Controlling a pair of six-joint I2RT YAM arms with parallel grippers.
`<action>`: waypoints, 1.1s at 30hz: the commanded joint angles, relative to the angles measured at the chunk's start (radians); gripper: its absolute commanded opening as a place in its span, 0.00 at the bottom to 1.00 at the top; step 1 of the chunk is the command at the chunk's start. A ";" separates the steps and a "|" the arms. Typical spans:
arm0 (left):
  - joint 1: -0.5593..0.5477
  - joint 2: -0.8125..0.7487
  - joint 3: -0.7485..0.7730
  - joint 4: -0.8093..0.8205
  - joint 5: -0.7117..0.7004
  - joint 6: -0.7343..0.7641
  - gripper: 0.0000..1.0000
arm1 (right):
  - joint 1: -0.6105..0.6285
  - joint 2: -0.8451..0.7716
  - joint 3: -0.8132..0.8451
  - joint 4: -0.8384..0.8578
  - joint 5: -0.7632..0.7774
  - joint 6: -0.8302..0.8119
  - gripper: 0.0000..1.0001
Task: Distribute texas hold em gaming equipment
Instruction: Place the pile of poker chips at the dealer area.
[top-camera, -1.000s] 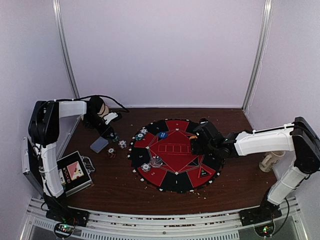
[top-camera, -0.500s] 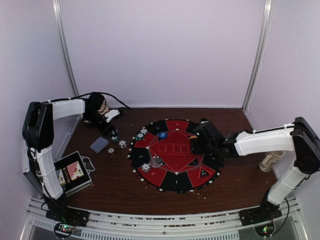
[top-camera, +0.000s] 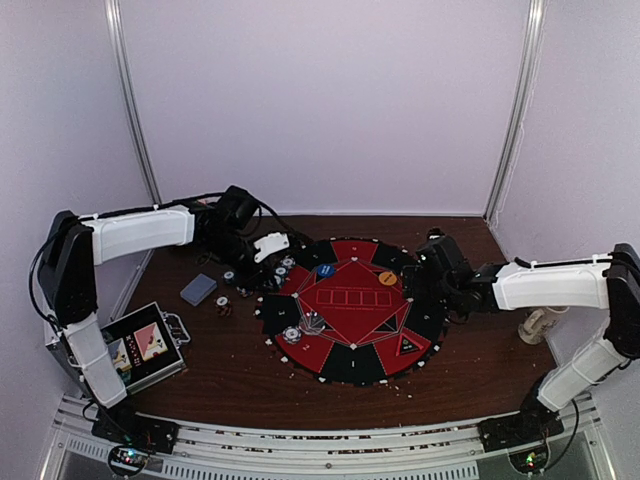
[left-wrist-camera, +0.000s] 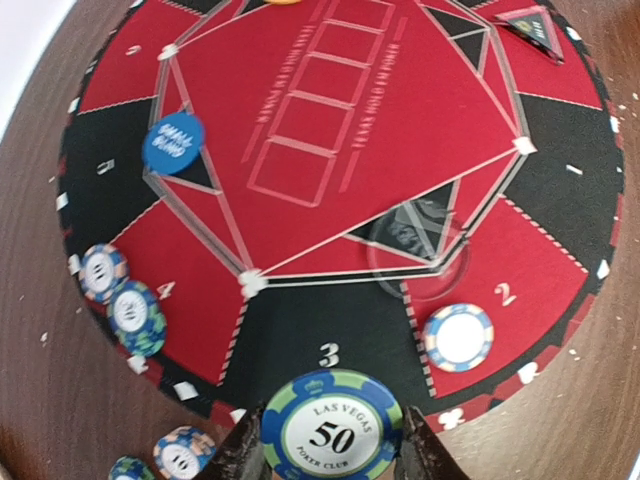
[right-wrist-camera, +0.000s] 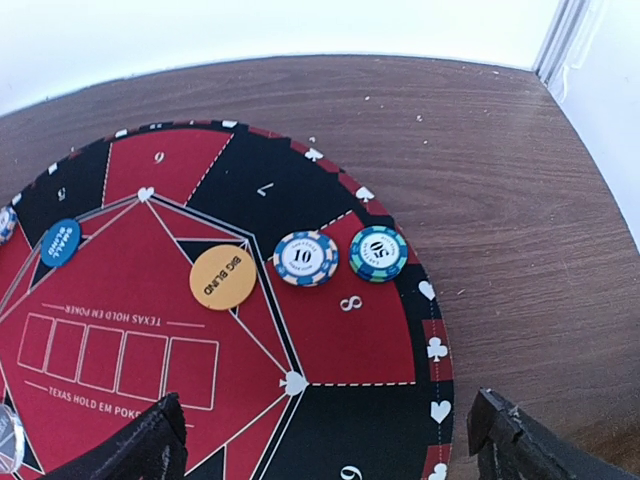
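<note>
Left wrist view: left gripper (left-wrist-camera: 330, 455) pinches a green-and-blue striped poker chip (left-wrist-camera: 332, 425) at edge of round red-and-black mat (left-wrist-camera: 420, 130). Right gripper (right-wrist-camera: 325, 440) spread wide over mat's right side.

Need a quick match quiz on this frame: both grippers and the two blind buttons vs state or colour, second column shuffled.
Column 1
1. left gripper
2. right gripper
3. Small Blind button
4. Big Blind button

Column 2
a. orange
b. open, empty
c. blue
d. shut on 50 chip

Pairs: 1-d, 2-b, 3-c, 4-a
</note>
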 joint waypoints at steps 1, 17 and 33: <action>-0.063 -0.034 -0.023 0.023 0.003 -0.029 0.23 | -0.019 -0.061 -0.029 0.027 0.010 0.026 1.00; -0.254 -0.035 -0.115 0.091 -0.018 -0.049 0.23 | -0.033 -0.090 -0.050 0.047 -0.011 0.021 1.00; -0.295 0.006 -0.204 0.256 0.003 -0.028 0.23 | -0.033 -0.088 -0.051 0.053 -0.018 0.017 1.00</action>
